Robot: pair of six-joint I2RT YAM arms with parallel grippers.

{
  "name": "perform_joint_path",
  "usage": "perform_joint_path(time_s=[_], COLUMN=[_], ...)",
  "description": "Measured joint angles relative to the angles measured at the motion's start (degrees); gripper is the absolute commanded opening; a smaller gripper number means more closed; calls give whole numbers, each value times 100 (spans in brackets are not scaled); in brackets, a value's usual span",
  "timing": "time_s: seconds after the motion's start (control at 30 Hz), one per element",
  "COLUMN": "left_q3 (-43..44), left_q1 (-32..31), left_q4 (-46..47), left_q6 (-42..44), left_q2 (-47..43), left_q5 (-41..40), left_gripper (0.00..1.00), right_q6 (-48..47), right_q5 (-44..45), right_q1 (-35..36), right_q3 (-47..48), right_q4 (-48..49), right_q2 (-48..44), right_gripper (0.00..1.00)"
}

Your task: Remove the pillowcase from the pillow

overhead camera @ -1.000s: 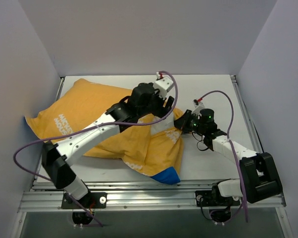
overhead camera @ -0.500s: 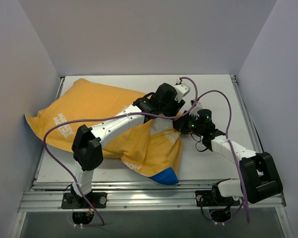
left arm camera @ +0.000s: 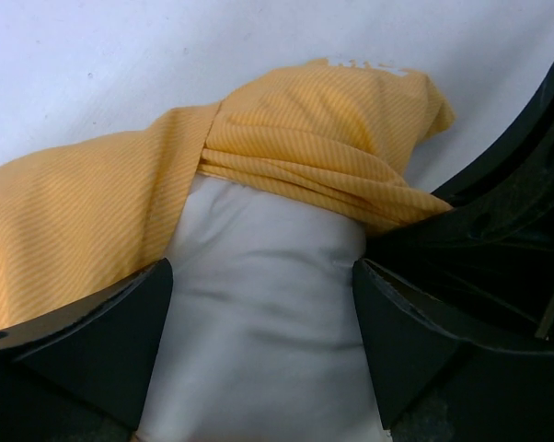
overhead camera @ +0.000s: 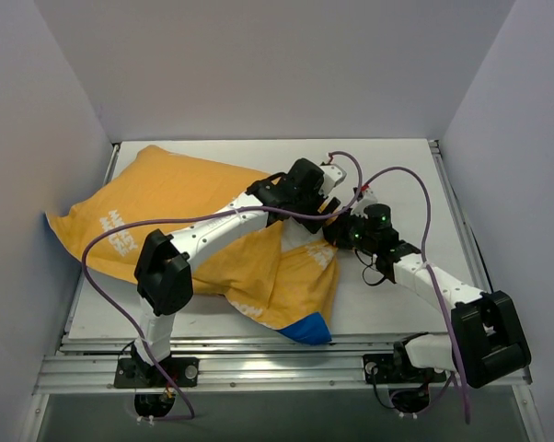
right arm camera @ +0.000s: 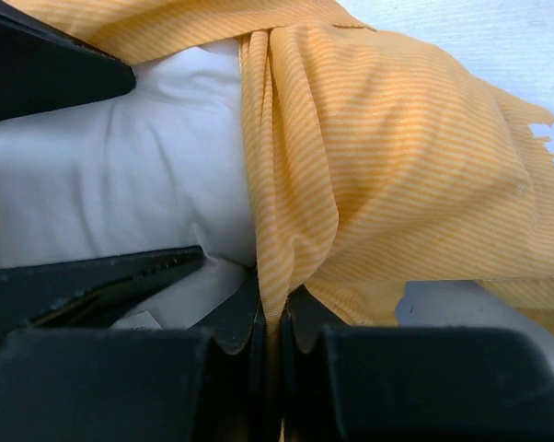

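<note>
On the left of the worktop lies the pillowcase, and it takes up most of that side. It is fat and lumpy, so I think most of the pillow is inside it. The job looks like it has only just begun. The pillowcase shows its yellow-orange side with white letters, and a bit of blue peeks out at the near edge. In the middle, only a corner of the soft white pillow pokes out of the open end, where the yellow cloth is bunched up in folds around it. The left claw is wide, with one finger on each side of that white corner. I cannot tell if it is squeezing the pillow or just sitting around it. Just to the right, the right claw is closed tight on a pinch of the pillowcase, right at its edge by the white corner. What is left is nearly all of it. I think one claw must hold the pillow while the other pulls the cloth off.
</note>
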Motion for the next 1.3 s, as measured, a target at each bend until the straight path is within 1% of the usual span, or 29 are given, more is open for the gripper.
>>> perform_joint_path(time_s=[0.17,0.23,0.3,0.33,0.4,0.43,0.47,0.5,0.57,0.63,0.73,0.8,1.03,1.07,1.1,1.2,1.3], left_q3=[-2,-2,-2,-2,-13,-48,-85,-120,-267,-461,-723,-859,-1104,-1117,-1130,-1172,-1211], left_q1=[0,0,0,2,15,22,26,28,31,31,28,28,24,20,11,0,-2], left_q4=[-59,-63,-68,-70,-72,-70,-57,-42,76,240,378,398,411,413,411,417,420], left_q6=[-44,-94,-144,-175,-240,-275,-319,-354,-369,-382,-380,-378,-350,-348,-348,-337,-339], left_q2=[17,46,83,103,138,142,142,142,96,-20,-284,-468,-826,-855,-879,-940,-1008], left_q5=[81,79,57,35,13,17,17,7,4,0,22,66,221,238,254,260,205], left_gripper=[91,85,75,61,42,18,5,3,2,2,2,2,2,2,2,2,2], right_q6=[-142,-149,-140,-136,-118,-114,-105,-92,-55,9,81,101,98,96,94,76,68], right_q5=[236,330,437,498,603,649,691,737,850,962,1134,1263,1652,1676,1694,1729,1746], right_q1=[105,144,188,223,267,289,304,326,348,354,372,382,415,415,417,433,461], right_q3=[146,162,162,162,162,162,162,162,162,162,168,262,901,957,1025,1305,1508], right_q4=[-256,-293,-302,-302,-302,-299,-302,-299,-313,-372,-459,-601,-1051,-1091,-1145,-1362,-1523], right_q2=[-22,-22,-22,-22,-22,-22,-24,-28,-55,-111,-245,-310,-125,-74,-13,229,431], right_gripper=[0,0,0,0,0,1,2,3,7,14,19,20,17,15,10,0,0])
